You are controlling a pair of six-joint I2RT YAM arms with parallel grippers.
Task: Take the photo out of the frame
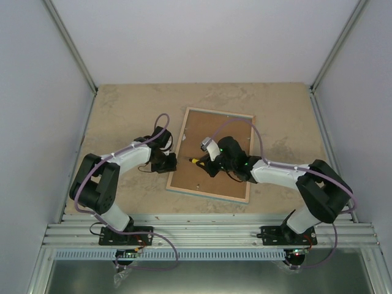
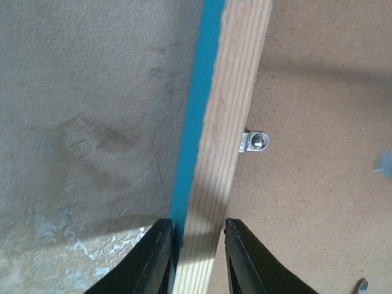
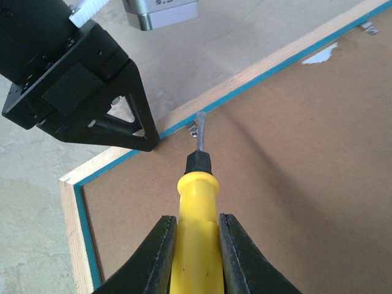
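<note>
The frame (image 1: 199, 128) lies face down on the table, brown back board up, edged in pale wood with a turquoise rim. The photo is hidden under the board. My left gripper (image 1: 173, 160) straddles the frame's left rail (image 2: 226, 122); its jaws (image 2: 196, 229) are part open around the wood, one finger by the turquoise outer edge, the other by the inner edge. My right gripper (image 3: 197, 223) is shut on a yellow-handled screwdriver (image 3: 196, 208). The screwdriver's blade tip is in the air, short of a small metal tab (image 3: 195, 130) on that same rail, close to the left gripper's black body (image 3: 73, 92).
A metal tab (image 2: 256, 141) juts from the rail over the board just ahead of my left fingers. Another tab (image 3: 367, 27) sits farther along the rail. Bare beige tabletop (image 1: 122, 116) surrounds the frame; grey walls close off the sides and back.
</note>
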